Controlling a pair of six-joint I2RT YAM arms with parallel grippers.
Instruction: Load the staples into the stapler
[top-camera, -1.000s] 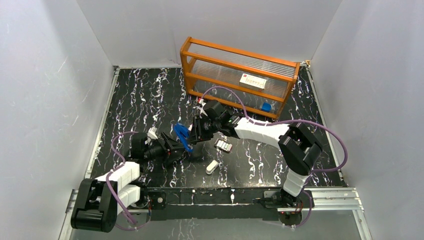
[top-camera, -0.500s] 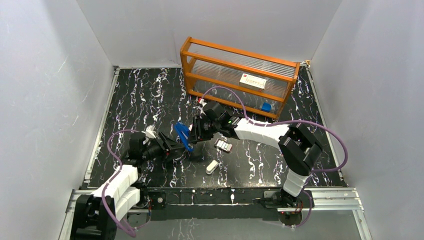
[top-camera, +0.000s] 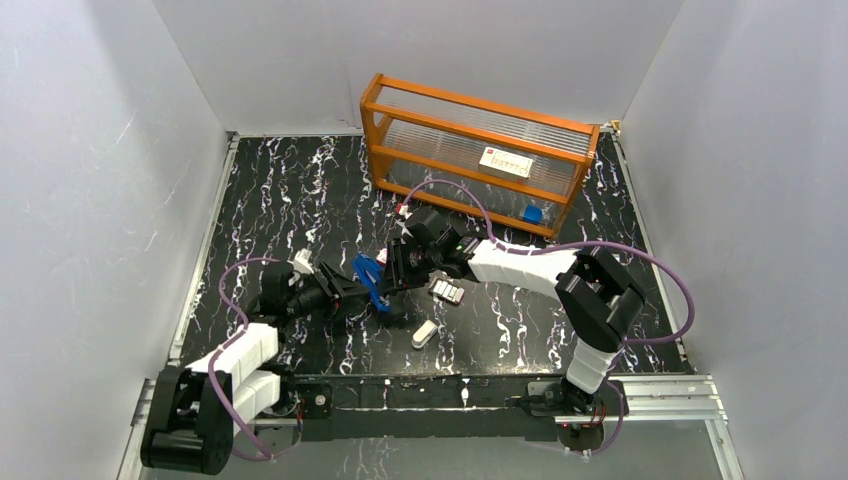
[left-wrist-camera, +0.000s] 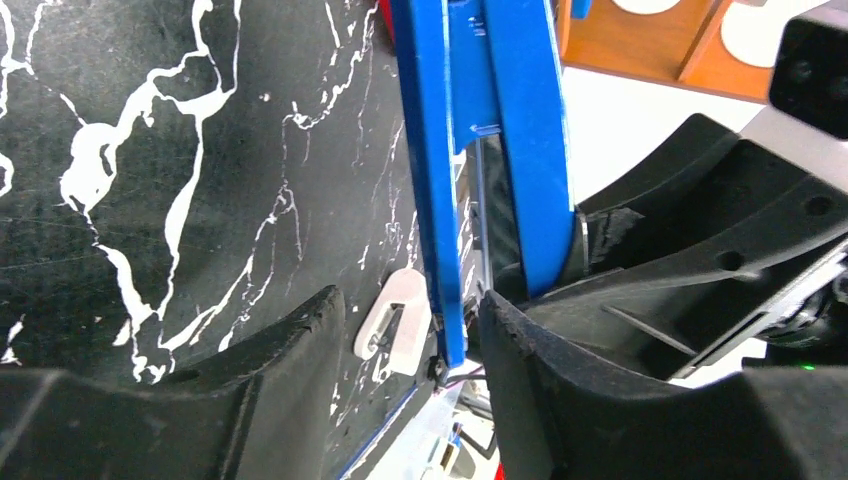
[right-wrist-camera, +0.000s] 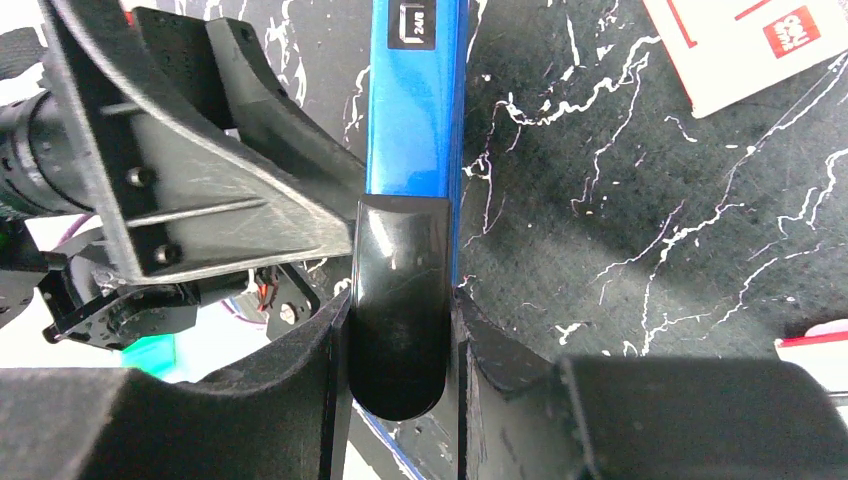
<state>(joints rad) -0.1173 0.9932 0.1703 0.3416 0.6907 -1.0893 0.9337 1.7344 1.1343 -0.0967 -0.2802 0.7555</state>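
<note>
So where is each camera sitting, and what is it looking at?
Top external: high behind the arms, looking down at the table; both arms show.
Left wrist: on the left arm, looking along its fingers at the blue stapler.
Right wrist: on the right arm, its fingers gripping the stapler's black end.
All three share the stapler.

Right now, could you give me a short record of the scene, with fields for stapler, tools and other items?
stapler: slim blue desk stapler with black front end, between both tools, blue arms parted
right tool: shut on the black front end
left tool: open around the blue arms, gap at one finger
box: small red-and-white cardboard box, lying apart from the stapler
back: orange rack with clear panels
</note>
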